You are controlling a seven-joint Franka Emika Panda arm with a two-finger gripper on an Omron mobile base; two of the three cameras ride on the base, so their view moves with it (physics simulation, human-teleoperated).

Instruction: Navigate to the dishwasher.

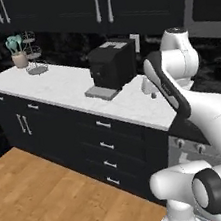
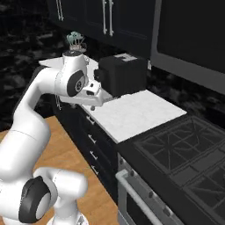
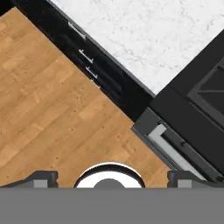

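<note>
My gripper (image 3: pixel 112 177) fingers apart over wood floor (image 3: pixel 48 109), stove (image 2: pixel 184 154) right of counter (image 2: pixel 132 112), coffee machine (image 1: pixel 113 64) on counter.

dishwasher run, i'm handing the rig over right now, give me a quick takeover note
Gripper: open and holding nothing, fingers spread wide, pointing down over the wood floor in front of the cabinets.

Where things are: the base is parked facing a white marble counter with a black coffee machine on it and a stack of black drawers below. The gas stove with its oven handle sits directly to the right.

Done: nothing confirmed; no dishwasher front with a long horizontal bar handle is in front of the rig.

Left: drive the base on until the dishwasher is found and faced.
</note>
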